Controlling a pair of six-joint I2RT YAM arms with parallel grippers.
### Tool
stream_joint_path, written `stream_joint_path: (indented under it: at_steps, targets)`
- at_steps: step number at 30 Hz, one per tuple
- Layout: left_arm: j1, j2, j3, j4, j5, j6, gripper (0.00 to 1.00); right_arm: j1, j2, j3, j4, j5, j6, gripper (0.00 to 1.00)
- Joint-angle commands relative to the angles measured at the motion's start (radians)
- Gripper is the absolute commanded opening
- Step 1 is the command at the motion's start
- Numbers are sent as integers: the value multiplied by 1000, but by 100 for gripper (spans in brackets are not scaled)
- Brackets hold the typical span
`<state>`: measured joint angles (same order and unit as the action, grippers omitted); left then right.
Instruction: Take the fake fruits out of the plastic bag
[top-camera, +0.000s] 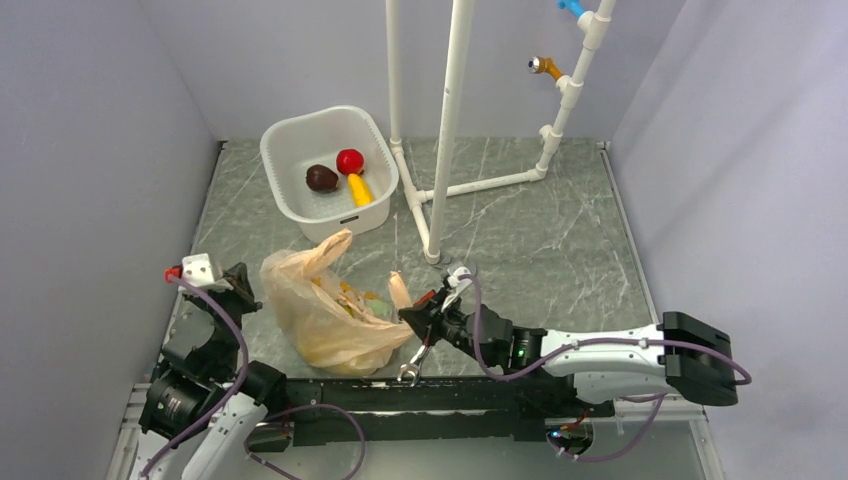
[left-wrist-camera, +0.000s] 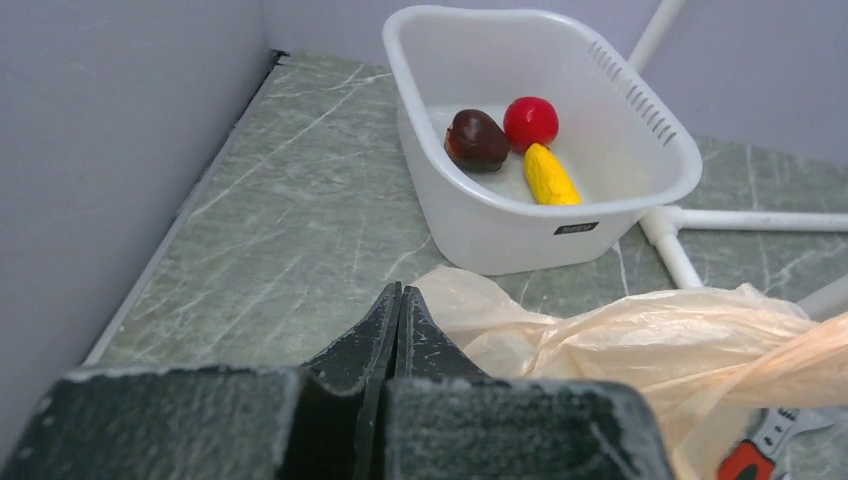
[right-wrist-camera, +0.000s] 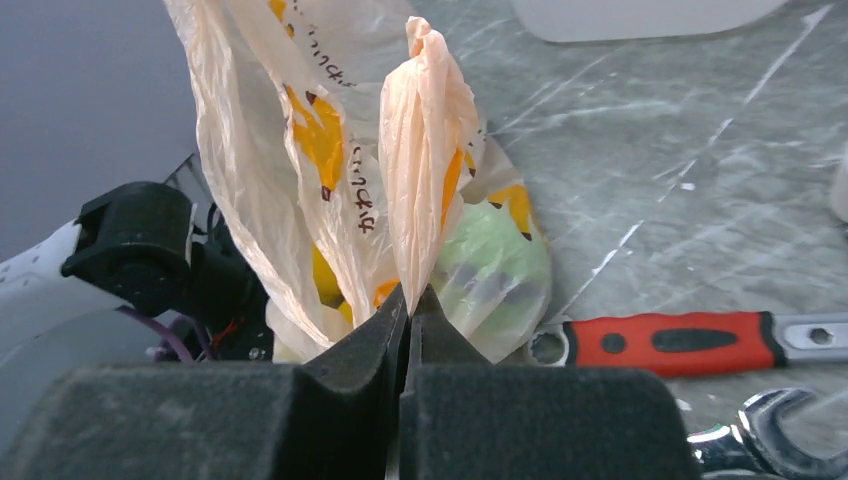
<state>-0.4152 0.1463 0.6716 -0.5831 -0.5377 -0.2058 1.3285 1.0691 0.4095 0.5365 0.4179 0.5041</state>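
Right jaws pinch a twisted handle (right-wrist-camera: 420, 150) of the plastic bag (top-camera: 330, 310), which sits on the worktop (top-camera: 530, 240) with fake fruits (right-wrist-camera: 490, 270) inside. Left jaws are pressed together, empty, beside it.

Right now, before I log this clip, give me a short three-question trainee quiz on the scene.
1. True or false: the right gripper is shut on a handle of the plastic bag.
2. What lies in the white tub? A: red ball, dark maroon fruit, yellow piece. B: only a wrench. C: nothing.
3. Short answer: what green thing shows through the bag?
Key: 1 true; 2 A; 3 a green ball.
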Motion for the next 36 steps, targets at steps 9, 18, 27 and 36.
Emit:
stream_joint_path:
  at_steps: [9, 18, 27, 36]
  targets:
    - [3, 61, 247, -230, 371, -169, 88, -9, 137, 250, -47, -91, -39, 0]
    - [3, 441, 476, -366, 765, 152, 99, -44, 148, 272, -83, -221, -20, 0]
    - [3, 646, 499, -356, 997, 360, 99, -46, 85, 261, -132, -214, -33, 0]
    - [3, 682, 517, -303, 243, 84, 0, -62, 117, 294, -178, -109, -17, 0]
